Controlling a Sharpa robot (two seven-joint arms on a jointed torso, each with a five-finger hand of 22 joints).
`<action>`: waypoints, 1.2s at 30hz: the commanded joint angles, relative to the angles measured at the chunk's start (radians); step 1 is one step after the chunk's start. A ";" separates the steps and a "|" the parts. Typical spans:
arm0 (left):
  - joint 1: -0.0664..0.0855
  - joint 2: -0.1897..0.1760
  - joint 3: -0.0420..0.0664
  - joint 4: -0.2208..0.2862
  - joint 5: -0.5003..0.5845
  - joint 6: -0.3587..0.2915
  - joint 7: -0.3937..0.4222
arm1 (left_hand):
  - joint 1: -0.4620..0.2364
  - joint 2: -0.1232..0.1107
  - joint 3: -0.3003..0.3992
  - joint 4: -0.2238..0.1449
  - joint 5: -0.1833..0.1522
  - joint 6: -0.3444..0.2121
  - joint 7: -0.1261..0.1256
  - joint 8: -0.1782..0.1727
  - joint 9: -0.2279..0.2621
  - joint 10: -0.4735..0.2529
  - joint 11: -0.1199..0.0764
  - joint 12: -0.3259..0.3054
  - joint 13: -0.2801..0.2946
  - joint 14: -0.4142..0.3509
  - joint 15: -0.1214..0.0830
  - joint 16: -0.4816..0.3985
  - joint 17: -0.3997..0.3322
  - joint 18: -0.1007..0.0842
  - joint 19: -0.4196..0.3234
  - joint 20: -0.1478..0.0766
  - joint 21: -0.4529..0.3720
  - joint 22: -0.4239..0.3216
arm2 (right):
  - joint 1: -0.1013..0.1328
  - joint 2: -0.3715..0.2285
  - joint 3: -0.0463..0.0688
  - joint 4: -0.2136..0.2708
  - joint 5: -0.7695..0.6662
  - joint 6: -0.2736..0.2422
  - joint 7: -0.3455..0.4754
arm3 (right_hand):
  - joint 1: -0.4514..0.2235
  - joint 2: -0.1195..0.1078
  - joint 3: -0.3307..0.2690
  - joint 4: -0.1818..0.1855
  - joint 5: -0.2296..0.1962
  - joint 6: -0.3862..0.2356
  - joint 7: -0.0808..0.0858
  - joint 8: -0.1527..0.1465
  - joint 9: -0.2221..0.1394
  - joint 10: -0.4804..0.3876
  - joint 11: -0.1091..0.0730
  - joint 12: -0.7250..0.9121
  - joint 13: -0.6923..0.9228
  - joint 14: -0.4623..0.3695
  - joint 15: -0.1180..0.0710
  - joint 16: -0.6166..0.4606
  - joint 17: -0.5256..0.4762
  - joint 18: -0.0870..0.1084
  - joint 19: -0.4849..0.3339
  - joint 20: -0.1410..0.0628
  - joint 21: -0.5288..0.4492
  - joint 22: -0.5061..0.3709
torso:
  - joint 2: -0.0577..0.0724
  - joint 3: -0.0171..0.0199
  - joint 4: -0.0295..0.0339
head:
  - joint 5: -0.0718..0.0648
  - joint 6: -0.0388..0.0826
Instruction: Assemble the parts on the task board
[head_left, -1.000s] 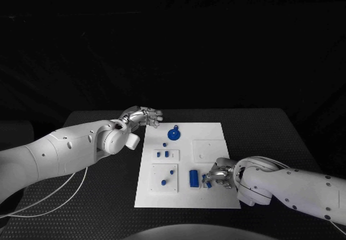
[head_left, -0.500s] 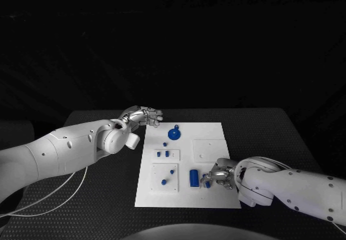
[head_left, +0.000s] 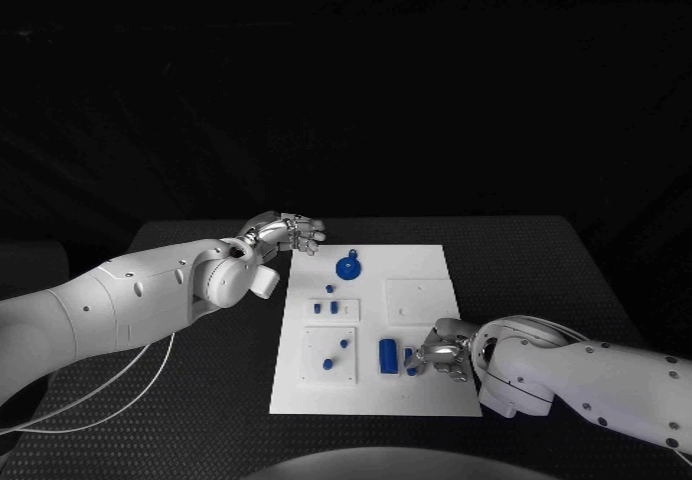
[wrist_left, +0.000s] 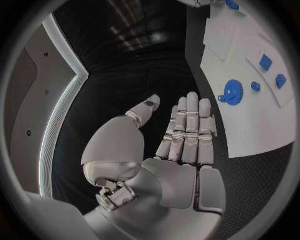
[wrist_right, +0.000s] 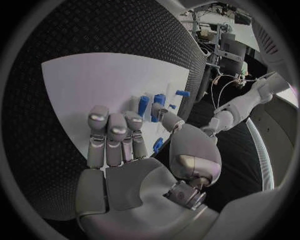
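The white task board (head_left: 421, 272) lies in the middle of the table. A blue gear (head_left: 348, 267) stands at its back, also visible in the left wrist view as the gear (wrist_left: 233, 92). My left hand (head_left: 289, 233) hovers off the board's back left corner, fingers straight and holding nothing (wrist_left: 187, 135). My right hand (head_left: 440, 352) is low over the board's front right, beside a blue cylinder (head_left: 388, 356) and a small blue part (head_left: 414, 368). In the right wrist view the fingers (wrist_right: 115, 132) are curled over the board (wrist_right: 106, 80), and the thumb lies beside a small blue part (wrist_right: 157, 145).
Several small blue parts (head_left: 330, 308) sit in white blocks on the board's left half, with more (head_left: 335, 355) toward the front. A plain white square block (head_left: 415, 298) sits on the right half. Black table (head_left: 534, 270) surrounds the board.
My right hand and forearm have barely moved. The left hand has not moved.
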 joint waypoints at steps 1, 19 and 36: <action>0.000 0.001 0.001 0.002 0.005 0.015 0.005 | -0.009 0.000 0.000 0.006 0.000 -0.006 0.000 -0.003 0.002 -0.008 0.001 0.006 -0.002 0.006 0.000 -0.003 0.002 0.013 0.005 0.000 -0.005 0.001 | -0.001 -0.002 0.000 0.002 0.003 0.031 0.020 | 0.000 0.005 0.004 0.000 -0.006 0.004 -0.002 0.002 0.001 0.003 -0.006 -0.002 0.001 0.001 -0.008 -0.006 0.001 0.036 0.000 -0.005 -0.002 -0.001 | 0.000 0.0002 -0.0004 | -0.001 -0.001; 0.000 0.001 0.001 0.003 0.004 0.017 0.003 | -0.008 0.000 0.001 0.006 0.000 -0.006 0.000 -0.003 0.002 -0.008 0.001 0.007 -0.002 0.006 0.000 -0.004 0.003 0.013 0.005 0.000 -0.006 0.002 | -0.001 -0.009 0.000 -0.005 -0.037 0.109 0.019 | 0.151 -0.034 -0.047 -0.088 0.000 0.003 0.002 -0.004 -0.005 0.003 -0.002 -0.006 0.005 0.002 -0.005 -0.012 0.006 0.036 -0.005 -0.003 0.004 -0.001 | 0.000 -0.0006 0.0002 | -0.004 -0.001; 0.000 0.000 0.001 0.003 0.004 0.020 0.001 | -0.009 -0.001 0.001 0.007 -0.001 -0.006 0.000 -0.003 0.002 -0.008 0.001 0.007 -0.002 0.006 0.000 -0.005 0.004 0.013 0.005 0.000 -0.007 0.003 | -0.001 0.008 0.000 -0.032 -0.040 0.071 0.010 | 0.091 0.003 -0.049 -0.026 -0.006 0.011 -0.002 -0.005 -0.008 0.007 -0.005 -0.008 0.004 0.003 -0.007 -0.013 0.008 0.036 -0.005 0.001 -0.001 -0.007 | 0.000 -0.0004 0.0002 | -0.004 -0.005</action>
